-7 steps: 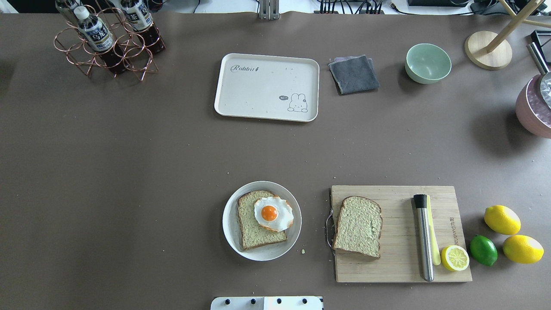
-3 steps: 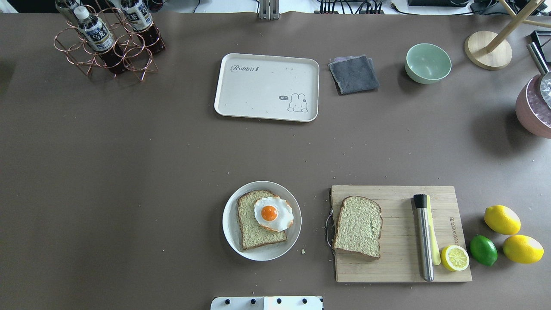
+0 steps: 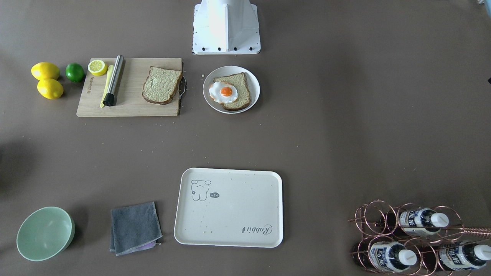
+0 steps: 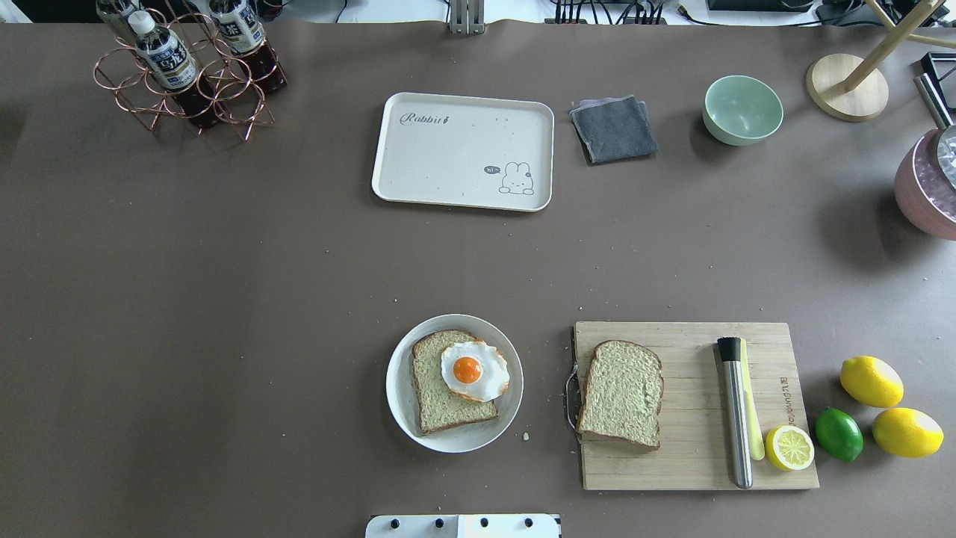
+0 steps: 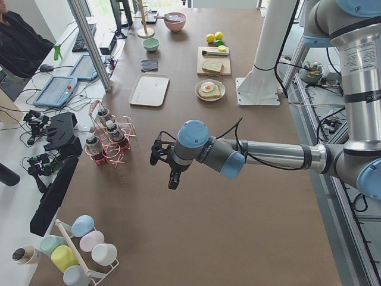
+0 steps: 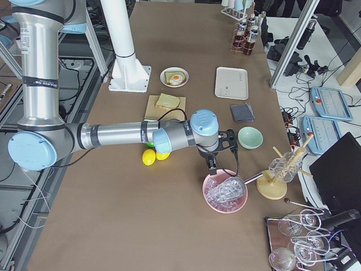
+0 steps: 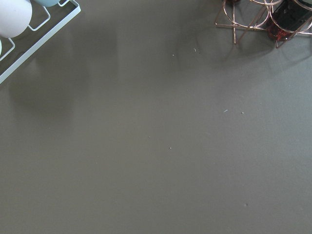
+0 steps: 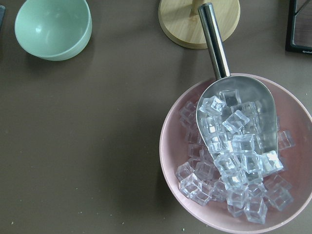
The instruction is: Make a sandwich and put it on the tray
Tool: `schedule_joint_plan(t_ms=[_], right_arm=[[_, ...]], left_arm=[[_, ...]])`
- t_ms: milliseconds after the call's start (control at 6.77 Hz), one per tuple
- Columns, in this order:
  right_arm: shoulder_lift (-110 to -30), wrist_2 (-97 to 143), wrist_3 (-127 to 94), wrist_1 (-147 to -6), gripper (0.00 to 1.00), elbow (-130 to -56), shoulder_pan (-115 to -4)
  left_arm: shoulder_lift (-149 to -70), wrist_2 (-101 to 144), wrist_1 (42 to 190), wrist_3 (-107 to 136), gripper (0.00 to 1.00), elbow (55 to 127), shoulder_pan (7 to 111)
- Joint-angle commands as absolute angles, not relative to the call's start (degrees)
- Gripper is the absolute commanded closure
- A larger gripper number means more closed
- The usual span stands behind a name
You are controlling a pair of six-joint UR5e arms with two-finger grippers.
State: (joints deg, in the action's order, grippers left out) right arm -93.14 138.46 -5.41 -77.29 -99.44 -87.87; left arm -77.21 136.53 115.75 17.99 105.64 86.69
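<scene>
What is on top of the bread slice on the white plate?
Only a fried egg, lying off-centre and overhanging one edge of the slice. The other slice lies on the cutting board, not on top. The bread under the egg is only partly hidden.

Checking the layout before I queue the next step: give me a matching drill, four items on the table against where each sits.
Things: 1 fried egg; 2 loose bread slice; 3 tray; 4 lemon half.
Places: A on the cutting board, at its end nearest the white plate; B beside the grey cloth; C on the plated slice; D at the board's corner, next to the lime.
Pairs: 1-C; 2-A; 3-B; 4-D.
</scene>
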Motion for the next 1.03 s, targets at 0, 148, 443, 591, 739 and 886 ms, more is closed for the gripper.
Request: schedule_joint_plan(t_ms=[0,148,443,591,739,886], right_arm=[[-92.99,138.51,-7.10,-77.17,0.00,-100.36,-87.37],[-92.29,138.08,-13.73,-77.17,0.00,-102.72,-84.23],[-88.61,137.46,-24.30,-77.17,0.00,-105.37,-77.55],[-88.51,135.37,-27.22,-77.17,0.00,-108.86,-72.82],[-86.94,133.35,-31.42,-77.08,0.00,-111.25,-67.21],[-84.84,131.42,-41.64,-76.82,0.00,-112.23,-61.49]], left_arm=[[-78.21,136.49,115.75,18.10,0.01,105.56,86.66],[-78.48,136.49,115.93,18.02,0.01,105.64,84.75],[-78.40,136.41,119.25,19.76,0.01,105.47,84.02],[-78.22,136.49,120.05,22.04,0.01,105.47,84.02],[-78.22,136.58,121.71,26.06,0.01,105.47,83.94],[-78.22,136.58,123.90,28.10,0.01,104.95,83.15]])
